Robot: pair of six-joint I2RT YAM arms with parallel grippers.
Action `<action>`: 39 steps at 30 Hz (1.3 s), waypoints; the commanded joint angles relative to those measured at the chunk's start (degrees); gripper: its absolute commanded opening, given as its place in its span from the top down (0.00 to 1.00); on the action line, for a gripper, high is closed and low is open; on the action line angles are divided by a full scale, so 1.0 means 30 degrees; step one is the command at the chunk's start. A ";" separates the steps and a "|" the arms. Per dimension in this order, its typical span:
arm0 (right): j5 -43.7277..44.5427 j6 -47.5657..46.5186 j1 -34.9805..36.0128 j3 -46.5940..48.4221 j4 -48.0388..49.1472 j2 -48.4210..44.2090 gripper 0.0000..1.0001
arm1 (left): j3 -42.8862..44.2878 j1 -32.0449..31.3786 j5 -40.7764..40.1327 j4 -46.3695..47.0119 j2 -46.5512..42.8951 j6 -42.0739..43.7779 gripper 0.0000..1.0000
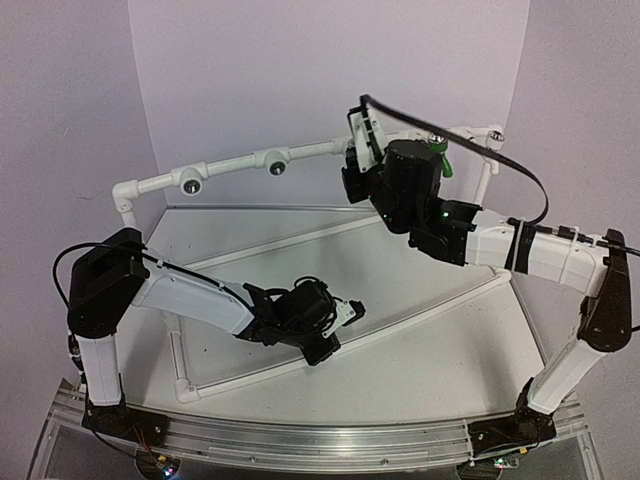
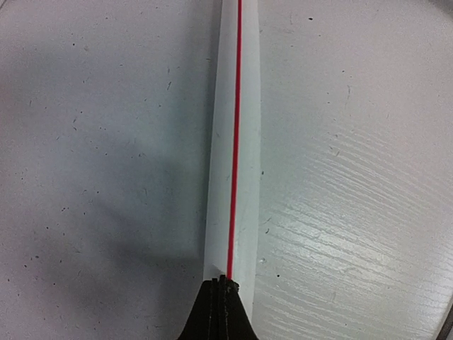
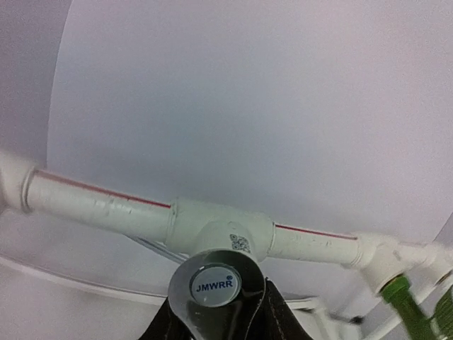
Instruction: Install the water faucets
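Closest to your right wrist lens is the silver faucet (image 3: 212, 283), its round chrome cap marked JMWRR facing the camera. The dark fingers (image 3: 283, 322) of your right pincer (image 3: 221, 312) press against it on both sides, so that pincer is gripping it. Just past it at 12 o'clock is a white tee fitting (image 3: 223, 234) on the pipe frame (image 1: 230, 170). The faucet sits close under that tee, but you cannot tell whether the two touch. At 4 o'clock in that view a green faucet (image 3: 407, 304) sits against another white fitting of the frame. From overhead, your right arm (image 1: 540, 250) reaches to the frame at about 1 o'clock on the desk (image 1: 430, 370), and two chrome-rimmed sockets (image 1: 190, 182) sit on the frame toward 11 o'clock. Your left pincer (image 2: 220, 290) is fully closed and holds nothing. It hangs just over a white pipe with a red stripe (image 2: 233, 142) lying on the desk, toward 6 o'clock from the desk's middle.
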 commanded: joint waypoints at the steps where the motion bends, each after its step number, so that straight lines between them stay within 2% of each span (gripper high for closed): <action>1: -0.0942 1.4901 -0.1735 0.0517 -0.2032 -0.0263 1.00 | -0.1361 0.1817 0.0206 -0.5207 0.0996 -0.1080 1.00; 4: -0.1003 1.5187 -0.1916 0.1045 -0.2061 0.0243 1.00 | -0.1172 0.2752 0.0106 -0.5345 0.0765 -0.1414 1.00; 9: -0.1852 1.2543 -0.2167 0.2602 -0.2061 0.1417 1.00 | -0.0026 0.3765 -0.1710 -0.6982 0.1182 -0.1978 1.00; 11: -0.1898 1.1500 -0.2169 0.3079 -0.2061 0.1836 0.96 | 0.0057 0.4109 -0.2186 -0.7282 0.1063 -0.2045 1.00; 12: -0.2185 1.0786 -0.2169 0.3248 -0.2061 0.1972 0.90 | 0.0058 0.4232 -0.2263 -0.7385 0.0938 -0.2033 1.00; 14: -0.3724 0.9266 -0.2169 0.3604 -0.2390 0.2172 0.59 | 0.0041 0.4375 -0.2546 -0.7502 0.0673 -0.1966 1.00; 16: -0.5294 0.8007 -0.2169 0.4298 -0.3871 0.2217 0.33 | 0.0043 0.4415 -0.2803 -0.7534 0.0253 -0.1952 1.00; 19: -0.6614 0.7576 -0.2188 0.6115 -0.7570 0.1964 0.07 | 0.0530 0.4628 -0.2833 -0.7775 -0.0494 -0.2286 0.98; 20: -0.7006 0.7559 -0.2172 0.6679 -0.8807 0.1787 0.03 | 0.0814 0.4681 -0.2867 -0.7966 -0.0838 -0.2477 0.96; 22: -0.7568 0.7479 -0.2175 0.7314 -1.0790 0.1142 0.02 | 0.1340 0.4804 -0.2937 -0.8162 -0.1829 -0.3008 0.84; 24: -0.7974 0.7535 -0.2180 0.7328 -1.2179 0.0305 0.02 | 0.2083 0.4997 -0.2698 -0.8540 -0.2752 -0.3375 0.69; 28: -0.8959 0.8568 -0.2181 0.5668 -1.3301 -0.2441 0.02 | 0.3240 0.5074 -0.0938 -0.8863 -0.4956 -0.3535 0.44; 32: -0.9114 0.9479 -0.2173 0.3612 -1.3278 -0.5514 0.02 | 0.4121 0.5059 0.2212 -0.8838 -0.7510 -0.3255 0.35; 36: -0.9309 1.0291 -0.2171 0.1813 -1.2375 -0.8367 0.02 | 0.4929 0.5060 0.5120 -0.8735 -1.0404 -0.2518 0.31; 39: -0.9136 1.0096 -0.2181 0.1263 -1.2303 -0.9779 0.02 | 0.5467 0.5073 0.5842 -0.8398 -1.2327 -0.2234 0.27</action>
